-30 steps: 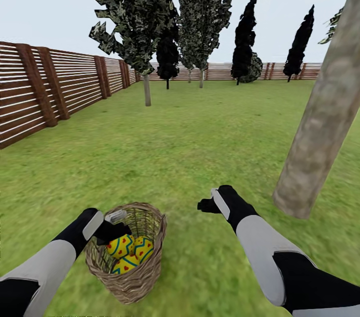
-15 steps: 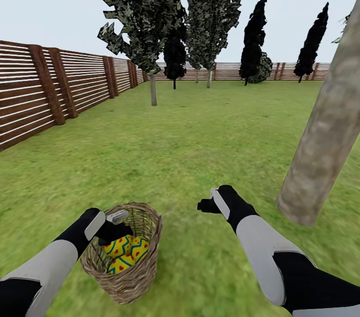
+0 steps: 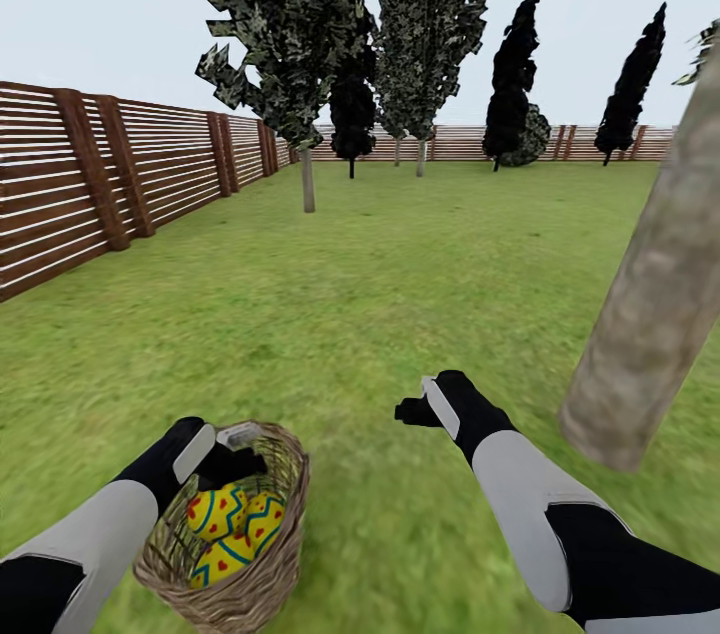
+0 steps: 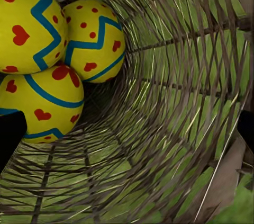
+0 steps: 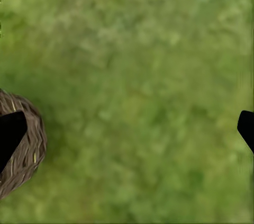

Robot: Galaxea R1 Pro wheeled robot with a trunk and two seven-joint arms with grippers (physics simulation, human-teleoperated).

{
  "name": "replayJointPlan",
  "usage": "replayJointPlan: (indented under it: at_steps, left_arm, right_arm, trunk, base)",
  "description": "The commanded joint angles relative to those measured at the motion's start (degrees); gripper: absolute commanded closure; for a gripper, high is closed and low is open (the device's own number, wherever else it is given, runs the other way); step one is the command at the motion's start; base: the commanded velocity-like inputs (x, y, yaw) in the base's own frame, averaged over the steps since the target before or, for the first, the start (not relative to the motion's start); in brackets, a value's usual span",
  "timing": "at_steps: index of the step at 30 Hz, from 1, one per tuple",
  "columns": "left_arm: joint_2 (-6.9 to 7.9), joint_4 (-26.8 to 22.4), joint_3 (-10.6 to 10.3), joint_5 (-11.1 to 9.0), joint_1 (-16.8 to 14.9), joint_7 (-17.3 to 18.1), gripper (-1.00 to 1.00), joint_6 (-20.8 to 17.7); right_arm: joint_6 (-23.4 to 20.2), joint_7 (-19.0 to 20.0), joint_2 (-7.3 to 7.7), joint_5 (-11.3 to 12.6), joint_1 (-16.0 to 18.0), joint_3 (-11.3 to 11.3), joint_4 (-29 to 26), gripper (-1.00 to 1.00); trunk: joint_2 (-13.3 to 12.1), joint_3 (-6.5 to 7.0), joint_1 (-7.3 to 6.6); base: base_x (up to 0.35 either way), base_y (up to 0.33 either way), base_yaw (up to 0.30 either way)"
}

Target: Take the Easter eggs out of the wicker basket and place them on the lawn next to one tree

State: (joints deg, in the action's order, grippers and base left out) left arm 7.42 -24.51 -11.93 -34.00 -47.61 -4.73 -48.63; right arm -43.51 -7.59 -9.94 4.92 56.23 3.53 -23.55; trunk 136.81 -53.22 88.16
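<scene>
The wicker basket (image 3: 272, 582) sits on the lawn (image 3: 380, 314) at the lower left, with three yellow Easter eggs (image 3: 215, 512) inside, banded in blue zigzags and red hearts. My left gripper (image 3: 238, 452) hangs over the basket's far rim, open. Its wrist view looks into the basket (image 4: 174, 102) at the eggs (image 4: 47, 97), with nothing between the wide-apart fingertips (image 4: 8, 139). Above bare grass to the basket's right, my right gripper (image 3: 415, 406) is open and empty; its wrist view catches the basket's edge (image 5: 32, 150). The thick grey-brown tree (image 3: 650, 314) stands at the right, close by.
A brown slatted fence (image 3: 80, 184) runs along the left and the far side. A thin-trunked leafy tree (image 3: 307, 179) and dark narrow trees (image 3: 515, 64) stand far back. Open grass lies between the basket and the thick trunk.
The whole view has shifted as the camera moved: the basket now sits lower and further left, and the trunk further right. Both arms keep their pose, and the left gripper now sits nearer the basket's far rim.
</scene>
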Motion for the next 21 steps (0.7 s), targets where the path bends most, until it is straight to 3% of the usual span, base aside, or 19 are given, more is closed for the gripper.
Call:
replayJointPlan:
  at_steps: [1,21]
  left_arm:
    - [0.06,-0.1,-0.41,-0.62,-0.03,-0.51,-1.0,-0.16]
    - [0.05,-0.1,-0.4,-0.69,-0.03,-0.59,-1.0,-0.07]
  right_arm:
    - [-0.17,-0.5,-0.06,0.53,0.02,0.34,-0.09,-1.0]
    - [-0.17,-0.5,-0.06,0.53,0.02,0.34,-0.09,-1.0]
  trunk:
    - [0.02,-0.06,0.01]
    - [0.02,-0.06,0.01]
  base:
    - [0.14,-0.022,0.114]
    - [0.019,0.041,0.018]
